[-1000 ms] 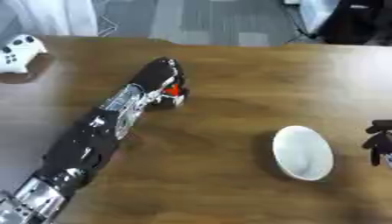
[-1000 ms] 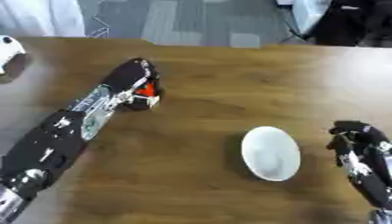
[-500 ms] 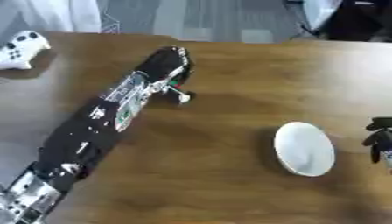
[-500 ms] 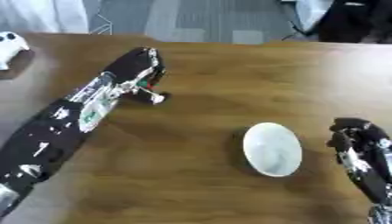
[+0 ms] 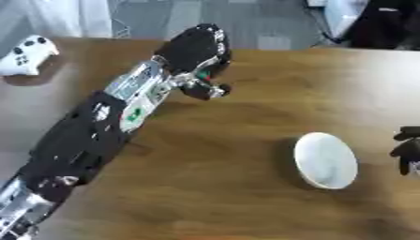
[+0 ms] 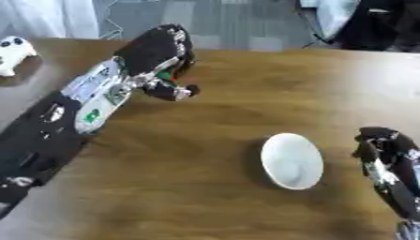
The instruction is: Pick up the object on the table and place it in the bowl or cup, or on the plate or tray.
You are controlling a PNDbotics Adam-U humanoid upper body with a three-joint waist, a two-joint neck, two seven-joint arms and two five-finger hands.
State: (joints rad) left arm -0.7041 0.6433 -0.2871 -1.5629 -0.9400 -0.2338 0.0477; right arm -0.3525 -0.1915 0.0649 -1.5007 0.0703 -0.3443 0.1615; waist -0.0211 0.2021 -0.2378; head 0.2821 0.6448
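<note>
Lifted clear of the wooden surface [image 5: 246, 197] since a second ago, the robot's left arm now reaches farther out toward the far edge, its left hand [image 5: 197, 51] raised with the palm turned down. Fingers are curled round a small object [image 6: 167, 75] showing green and a touch of red; little more of it can be made out. That puts the job at the carry stage, by the look of it: the pick-up appears done and the placing is not.

Well apart, toward the near right, sits the white bowl [image 5: 326, 160], tilted slightly in view and holding nothing. The next move would seem to call for a swing of the arm rightward and back toward the body, bringing the hand over the bowl's opening before the fingers let go.

At the right edge the right hand [image 6: 390, 159] rests idle, fingers relaxed, just beside the bowl but not touching it. A white game controller [image 5: 28, 54] lies at the far left corner, untouched.
</note>
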